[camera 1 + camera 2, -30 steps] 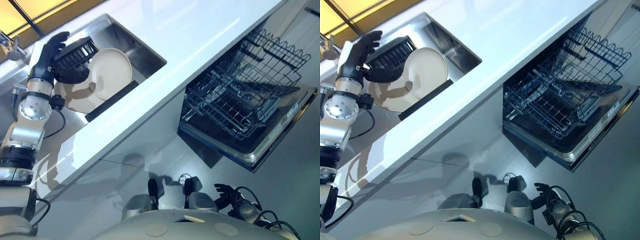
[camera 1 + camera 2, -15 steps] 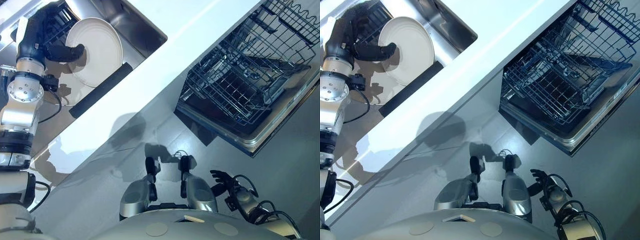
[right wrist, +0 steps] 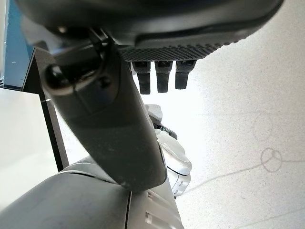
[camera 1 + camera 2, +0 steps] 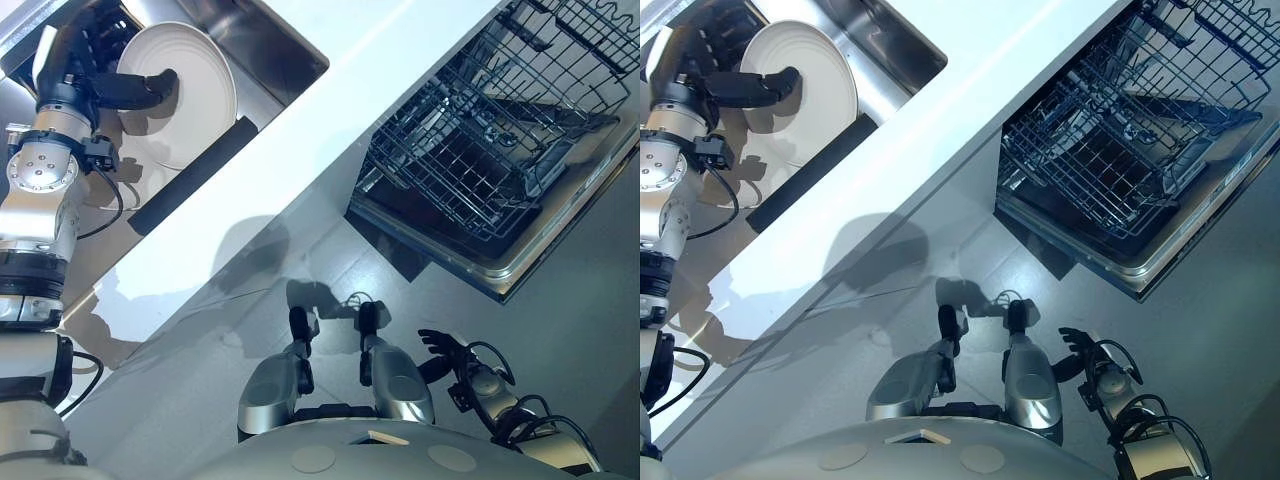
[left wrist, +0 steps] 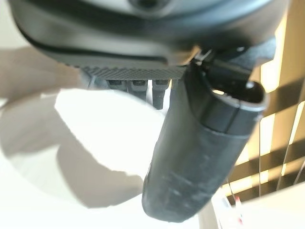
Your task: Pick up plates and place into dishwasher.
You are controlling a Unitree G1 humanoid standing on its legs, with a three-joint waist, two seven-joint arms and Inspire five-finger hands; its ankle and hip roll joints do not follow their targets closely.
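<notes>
Plate (image 4: 190, 90) upright in sink (image 4: 270, 45), not yet gripped by left robot hand (image 4: 110, 85)

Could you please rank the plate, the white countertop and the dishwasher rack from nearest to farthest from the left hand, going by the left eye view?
1. Plate: in the sink, not yet gripped by the left hand.
2. White countertop: beside the sink.
3. Dishwasher rack: far right, pulled out.

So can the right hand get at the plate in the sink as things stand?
Probably not. The right hand hangs low by the floor, open and holding nothing, while the plate sits in the sink across the white counter, not yet gripped by the left hand.
</notes>
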